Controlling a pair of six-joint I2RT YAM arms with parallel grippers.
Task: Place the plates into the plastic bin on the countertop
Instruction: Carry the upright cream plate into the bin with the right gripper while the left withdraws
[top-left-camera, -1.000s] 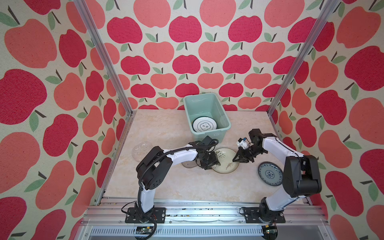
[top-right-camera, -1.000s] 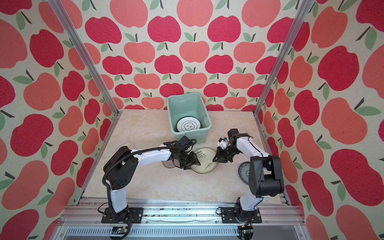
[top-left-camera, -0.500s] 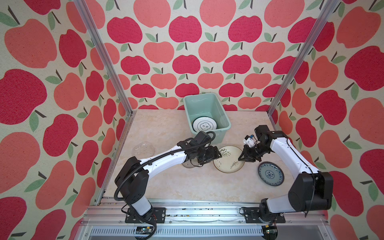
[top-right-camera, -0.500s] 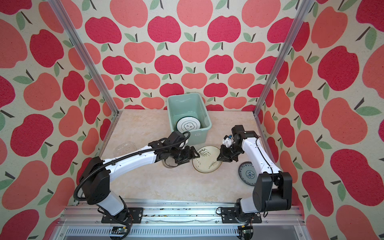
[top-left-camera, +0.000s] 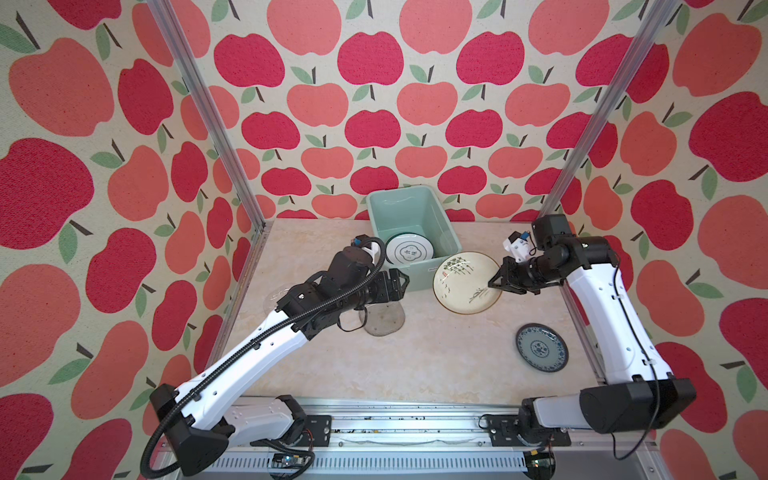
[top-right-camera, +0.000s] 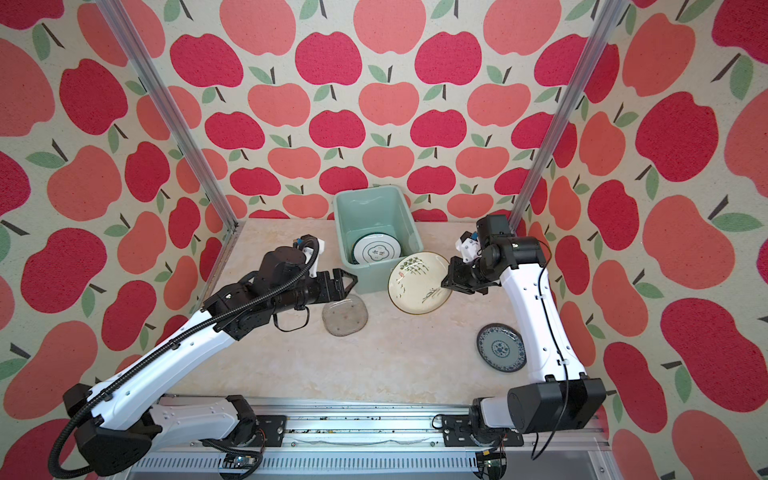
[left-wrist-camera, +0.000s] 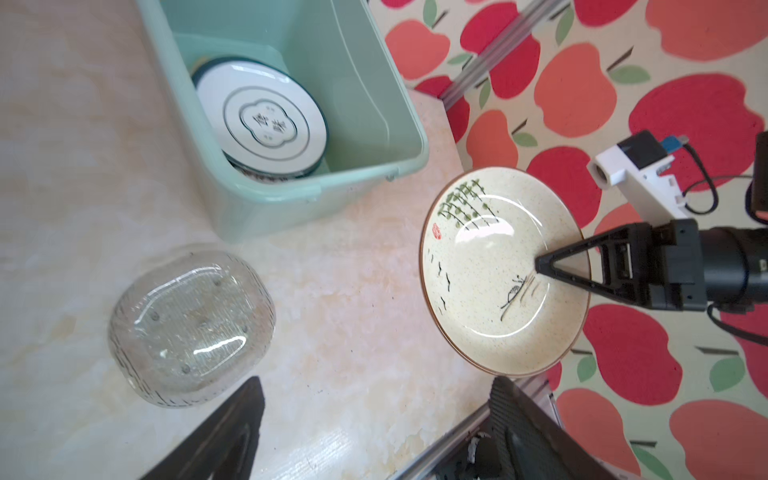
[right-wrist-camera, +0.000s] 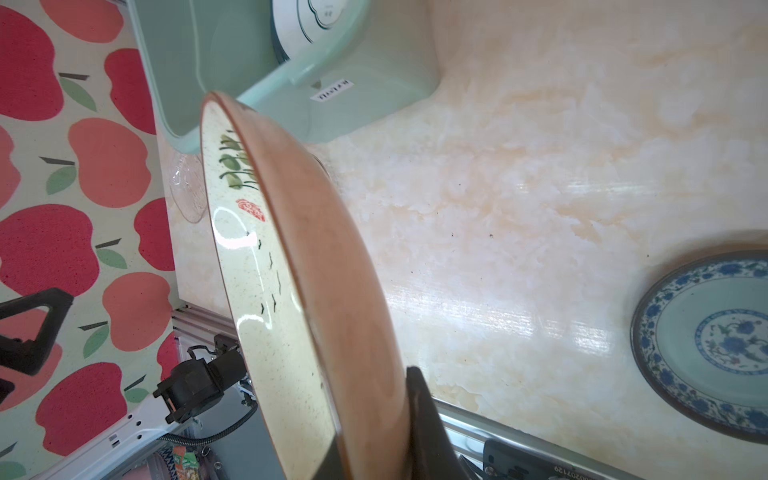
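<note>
Your right gripper (top-left-camera: 493, 285) clamps the rim of the cream round ceramic plate with plant drawing (top-left-camera: 461, 282), tilted just beside the mint-green rectangular plastic bin (top-left-camera: 419, 277). Your left gripper (top-left-camera: 404, 284) stands wide, empty, near that bin.

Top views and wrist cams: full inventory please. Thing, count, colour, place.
plastic bin: 1, mint green, back centre of the countertop
white plate: 1 showing, dark green rim, in the bin on top of others; count beneath unclear
cream plate: 1, plant drawing, lifted and tilted by the bin's front right corner
glass plate: 1, clear, on the countertop in front of the bin
second glass plate: 1, clear, left edge, partly behind the left arm
blue-patterned plate: 1, front right
countertop: beige marble
walls: apple print
rails: aluminium
left pincer: open, empty
right pincer: shut on the cream plate
</note>
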